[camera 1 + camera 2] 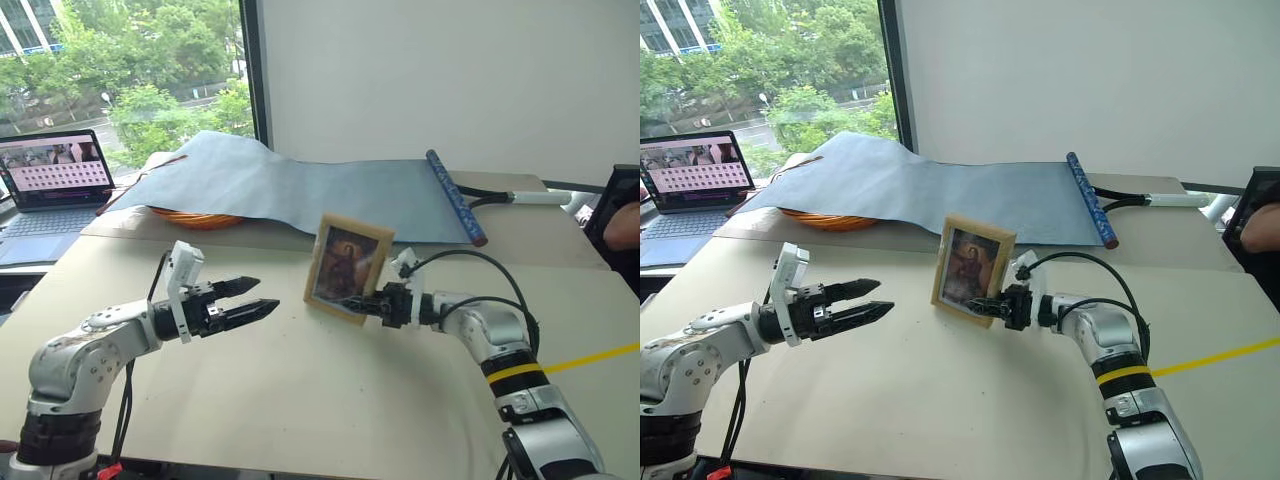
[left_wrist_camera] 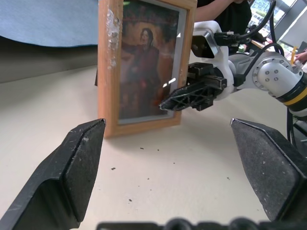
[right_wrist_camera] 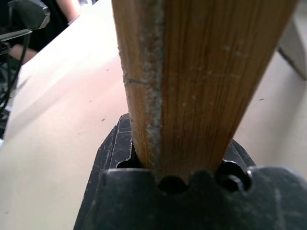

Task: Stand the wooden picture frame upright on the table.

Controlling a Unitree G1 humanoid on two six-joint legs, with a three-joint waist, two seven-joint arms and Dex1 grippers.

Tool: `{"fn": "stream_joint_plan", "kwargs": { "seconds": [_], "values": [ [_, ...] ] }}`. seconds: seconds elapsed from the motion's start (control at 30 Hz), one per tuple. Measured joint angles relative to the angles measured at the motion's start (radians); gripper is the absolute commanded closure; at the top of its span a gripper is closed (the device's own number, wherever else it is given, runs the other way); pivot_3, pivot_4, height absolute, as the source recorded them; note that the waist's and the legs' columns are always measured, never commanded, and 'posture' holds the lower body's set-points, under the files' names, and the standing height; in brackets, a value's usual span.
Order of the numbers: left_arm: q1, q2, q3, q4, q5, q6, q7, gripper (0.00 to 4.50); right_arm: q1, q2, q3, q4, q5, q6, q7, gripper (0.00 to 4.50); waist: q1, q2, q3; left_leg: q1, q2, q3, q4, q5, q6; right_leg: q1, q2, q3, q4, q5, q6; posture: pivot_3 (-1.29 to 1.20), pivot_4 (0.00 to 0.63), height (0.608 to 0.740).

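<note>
R tool (image 1: 352, 303) clamps wooden picture frame (image 1: 348, 262) upright on table (image 1: 330, 400); L tool (image 1: 258, 299) spread, empty.

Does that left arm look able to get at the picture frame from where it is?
Probably yes: the left gripper is open, facing the wooden picture frame across bare table.

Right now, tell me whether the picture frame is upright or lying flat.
Upright: the picture frame stands on its lower edge on the table, the right pincer clamping its side.

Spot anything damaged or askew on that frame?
Yes. The wooden picture frame shows pale scuffed, chipped patches along one side rail, and it leans slightly rather than standing square on the table. The right gripper is clamped on its edge.
</note>
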Motion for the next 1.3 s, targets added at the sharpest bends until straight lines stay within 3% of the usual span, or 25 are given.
{"fn": "stream_joint_plan", "kwargs": {
  "seconds": [0.3, 0.37, 0.6, 0.87, 1.07, 1.3],
  "values": [
    [0.006, 0.014, -0.005, 0.021, 0.033, -0.048, -0.034, 0.00, 0.079, 0.008, 0.019, -0.102, -0.063, -0.052, 0.016, 3.27, -0.007, 0.000, 0.000, 0.001, 0.000, 0.000, -0.001, 0.000, 0.000, 0.000, 0.000, 0.000, 0.000, 0.000, 0.000, 0.00, 0.150, 0.684],
    [0.006, 0.014, -0.012, 0.029, 0.040, -0.062, -0.042, 0.00, 0.086, 0.013, 0.014, -0.113, -0.072, -0.055, 0.013, 2.24, -0.007, 0.000, 0.000, 0.001, 0.000, 0.000, -0.001, 0.000, 0.000, 0.000, 0.000, 0.000, 0.000, 0.000, 0.000, 0.00, 0.150, 0.684],
    [0.004, 0.017, -0.028, 0.070, 0.077, -0.109, -0.085, 0.00, 0.122, -0.017, -0.015, -0.164, -0.073, -0.016, 0.003, 0.04, -0.002, 0.000, 0.000, 0.000, 0.000, 0.000, 0.000, 0.000, 0.000, -0.001, 0.000, 0.000, 0.000, 0.000, 0.000, 0.00, 0.150, 0.684],
    [0.080, 0.004, -0.021, 0.109, 0.180, -0.256, -0.071, 0.00, 0.344, -0.199, -0.281, -0.380, 0.028, 0.042, -0.013, 0.04, 0.002, 0.001, 0.000, -0.001, 0.000, 0.000, -0.002, -0.001, 0.001, -0.001, 0.000, 0.000, -0.002, -0.001, -0.001, 0.00, 0.150, 0.684],
    [0.174, -0.028, -0.045, 0.116, 0.335, -0.407, 0.009, 0.00, 0.610, -0.189, -0.401, -0.609, -0.012, -0.145, -0.066, 0.04, -0.007, 0.001, 0.000, 0.000, 0.000, 0.000, -0.001, 0.000, 0.001, 0.000, 0.000, 0.000, -0.002, -0.002, 0.001, 0.00, 0.150, 0.684],
    [0.194, -0.070, -0.085, 0.128, 0.423, -0.489, 0.056, 0.00, 0.738, -0.109, -0.423, -0.693, -0.073, -0.235, -0.199, 0.04, -0.003, 0.001, 0.000, 0.000, 0.000, 0.001, 0.001, 0.001, 0.002, 0.000, -0.001, 0.001, -0.002, -0.004, 0.007, 0.00, 0.150, 0.684]
  ]
}}
